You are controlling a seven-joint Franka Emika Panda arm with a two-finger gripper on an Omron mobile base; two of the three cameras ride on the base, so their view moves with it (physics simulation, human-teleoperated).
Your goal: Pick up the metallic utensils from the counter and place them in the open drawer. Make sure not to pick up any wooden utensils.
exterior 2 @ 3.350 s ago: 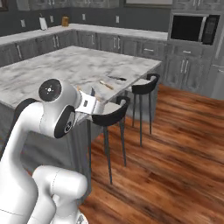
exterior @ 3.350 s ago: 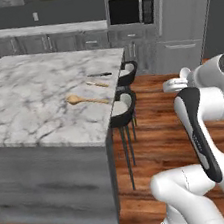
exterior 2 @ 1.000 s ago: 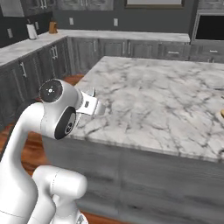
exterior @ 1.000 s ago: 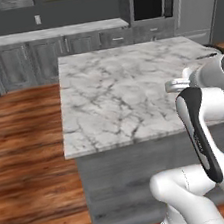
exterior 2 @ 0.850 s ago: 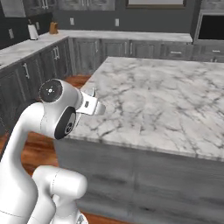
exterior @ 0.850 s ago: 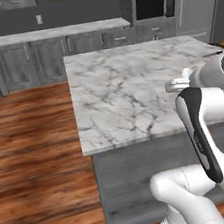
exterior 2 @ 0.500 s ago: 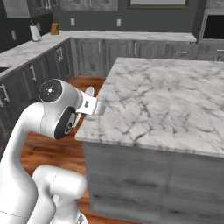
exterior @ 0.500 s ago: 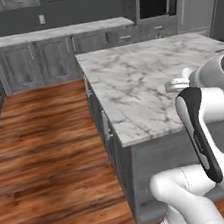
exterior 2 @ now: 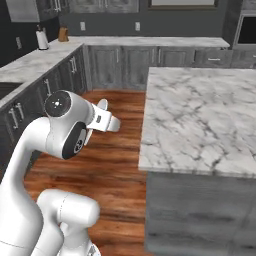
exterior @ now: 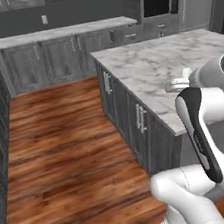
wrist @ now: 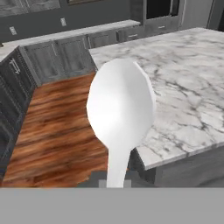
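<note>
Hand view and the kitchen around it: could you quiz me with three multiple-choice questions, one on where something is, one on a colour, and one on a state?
1. Where is the microwave?
A. On the marble island
B. On the floor
C. Built into the back cabinets

2. What colour is the spoon?
A. Tan wood
B. Pale silvery white
C. Black

3. What is the gripper doing?
A. Shut on the spoon
B. Open and empty
C. Shut on a knife

Answers:
1. C, since its dark door sits in the cabinet wall behind the island.
2. B, since the bowl looks smooth and pale in the hand view.
3. A, since the spoon's handle rises straight from between the fingertips, bowl upward.
</note>
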